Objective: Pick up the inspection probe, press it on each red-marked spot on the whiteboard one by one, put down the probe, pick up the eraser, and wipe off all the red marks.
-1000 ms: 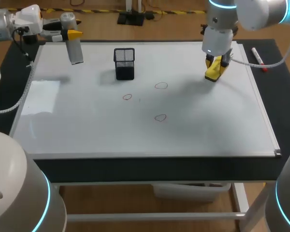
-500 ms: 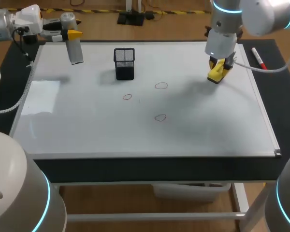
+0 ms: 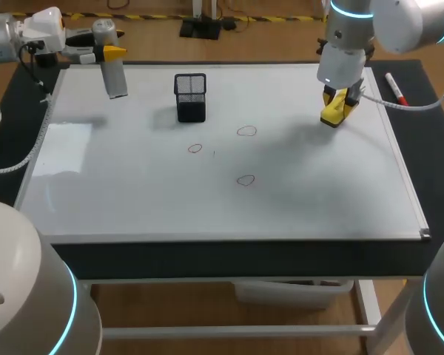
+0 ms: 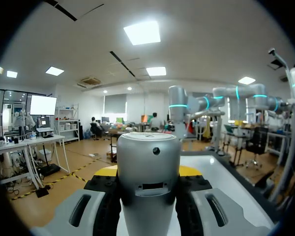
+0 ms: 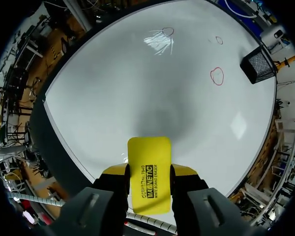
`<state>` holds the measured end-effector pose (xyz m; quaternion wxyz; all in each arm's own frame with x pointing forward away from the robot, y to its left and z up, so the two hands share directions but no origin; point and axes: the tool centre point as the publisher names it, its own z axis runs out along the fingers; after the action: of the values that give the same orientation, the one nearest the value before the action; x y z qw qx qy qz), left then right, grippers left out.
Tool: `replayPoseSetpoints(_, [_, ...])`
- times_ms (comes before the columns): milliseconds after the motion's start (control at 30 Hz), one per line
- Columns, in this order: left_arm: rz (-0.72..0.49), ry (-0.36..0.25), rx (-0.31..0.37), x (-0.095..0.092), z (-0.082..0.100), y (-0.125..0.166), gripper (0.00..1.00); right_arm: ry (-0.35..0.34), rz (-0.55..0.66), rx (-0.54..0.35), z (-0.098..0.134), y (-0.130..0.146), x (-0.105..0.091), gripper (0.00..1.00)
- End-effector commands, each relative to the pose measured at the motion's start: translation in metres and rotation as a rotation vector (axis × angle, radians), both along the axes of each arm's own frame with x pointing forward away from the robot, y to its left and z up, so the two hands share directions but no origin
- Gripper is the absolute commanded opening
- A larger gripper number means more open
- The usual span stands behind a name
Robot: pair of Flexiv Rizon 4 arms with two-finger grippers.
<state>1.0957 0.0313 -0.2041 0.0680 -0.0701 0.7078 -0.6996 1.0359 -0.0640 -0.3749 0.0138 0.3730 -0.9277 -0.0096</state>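
Two hands are showing, so what is the right hand [image 3: 333, 115] doing?

It is clamping a yellow rectangular whiteboard eraser [image 5: 148, 174]. Both yellow fingertips [image 5: 113, 172] are pressing against the eraser's long sides, and the block is sticking out ahead of them.

Where is it hanging?

It is hanging over the far right part of the white whiteboard [image 3: 133, 192], pointing down at it. The eraser is not touching the surface.

And the left hand [image 3: 107, 53]?

It is gripping a grey cylindrical inspection probe [image 3: 115, 78]. In the left wrist view the probe is filling the gap between the two fingers, with both pressing on it. The hand is sitting at the board's far left corner, and the probe is hanging upright below it, above the board's edge.

What is lying farther out on the board?

Three red-drawn rings are showing near the middle, two in a far row [image 3: 246, 131] [image 3: 195, 148] and one nearer [image 3: 245, 180], all well apart from both hands. A black mesh pen cup [image 3: 191, 96] is standing behind them, between the two hands.

Is anything lying beside the board?

A red-capped marker [image 3: 397, 89] is lying on the black worktop [image 3: 429, 148], just past the board's right edge and near the right hand.
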Motion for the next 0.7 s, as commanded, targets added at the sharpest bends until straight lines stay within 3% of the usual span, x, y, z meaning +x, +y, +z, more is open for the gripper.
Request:
replayPoseSetpoints(33, [-0.004,-0.001,-0.001,0.0009,0.0006,0.0006,0.00,0.004,0.001,-0.005,0.0010,-0.0001,0.0018,0.00])
replayPoseSetpoints(600, [-0.004,-0.001,-0.001,0.0009,0.0006,0.0006,0.00,0.004,0.001,-0.005,0.0010,-0.0001,0.0018,0.00])
replayPoseSetpoints(700, [0.001,0.005,-0.004,-0.0057,0.0011,-0.0029,0.00,0.004,0.001,-0.005,0.0010,-0.0001,0.0018,0.00])
